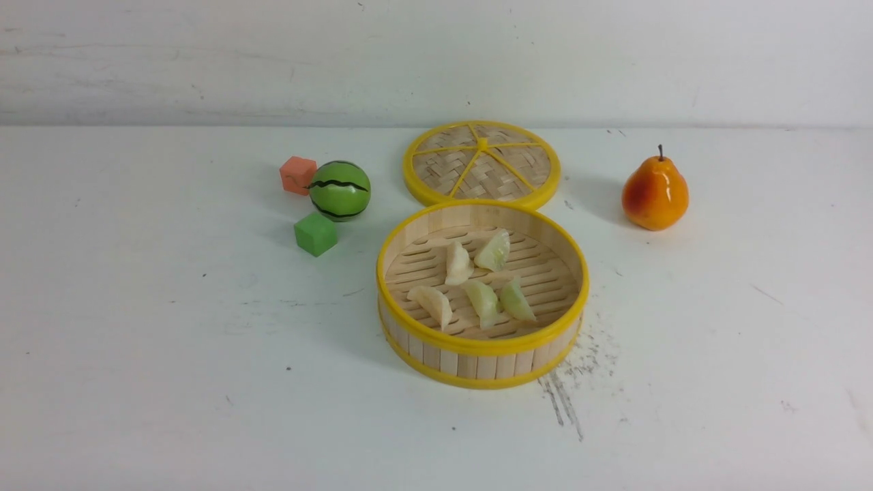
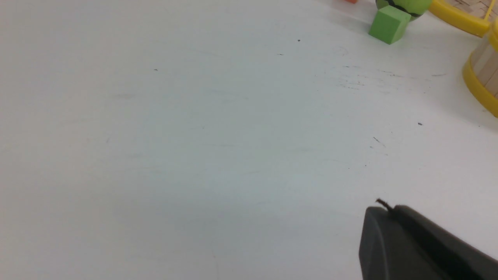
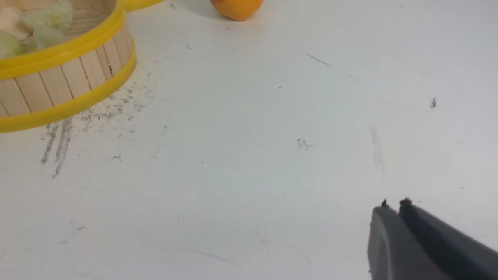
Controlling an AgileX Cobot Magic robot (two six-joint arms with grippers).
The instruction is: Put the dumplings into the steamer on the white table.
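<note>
All five dumplings (image 1: 477, 283) lie inside the steamer (image 1: 482, 346), at the centre of the front view and slightly low in the frame: two toward the far side of the slatted floor, three in a row nearer the front rim. None is left on the tabletop (image 1: 170, 382), so the task looks finished as far as these views show.

The lid (image 1: 482, 164) lies flat just behind the steamer, off it; the task does not ask for it. At the left sit an orange cube (image 1: 297, 174), a melon ball (image 1: 339, 190) and a green cube (image 1: 315, 234); the pear (image 1: 654, 193) stands at the right.

Neither arm shows in the front view. Each wrist view shows its pincer low at the right edge, over bare tabletop: the left pincer (image 2: 383, 206) is closed and empty, the right pincer (image 3: 393, 203) nearly closed, holding nothing.
</note>
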